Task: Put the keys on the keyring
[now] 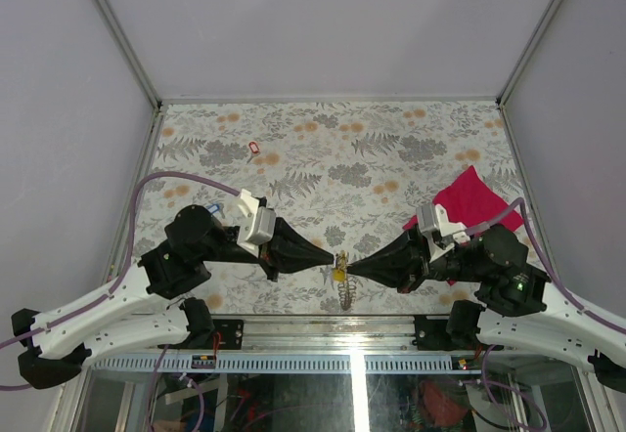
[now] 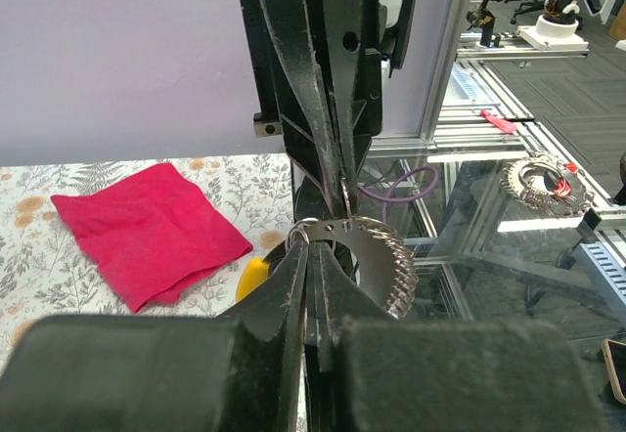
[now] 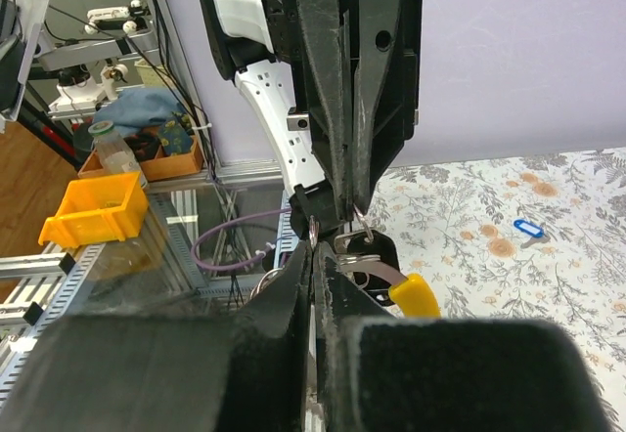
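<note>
Overhead, my left tool (image 1: 328,267) and right tool (image 1: 350,268) meet tip to tip at the floral worktop's (image 1: 391,158) near edge, and only there do I see the small red-headed key (image 1: 254,148) far back. The left wrist view reveals both tools clenched on the thin silvery metal keyring (image 2: 333,225), with the yellow-headed key (image 2: 251,278) just beside it.

The surface (image 1: 391,149) has a pale floral print of grey leaves and orange blossoms. A magenta cloth (image 1: 476,197) lies spread flat near its right edge, slightly rumpled. A small red-headed key (image 1: 254,147) lies towards the back on the left side. A blue-headed key (image 3: 528,228) lies closer to the near edge, also on the left, well apart from the red one.
</note>
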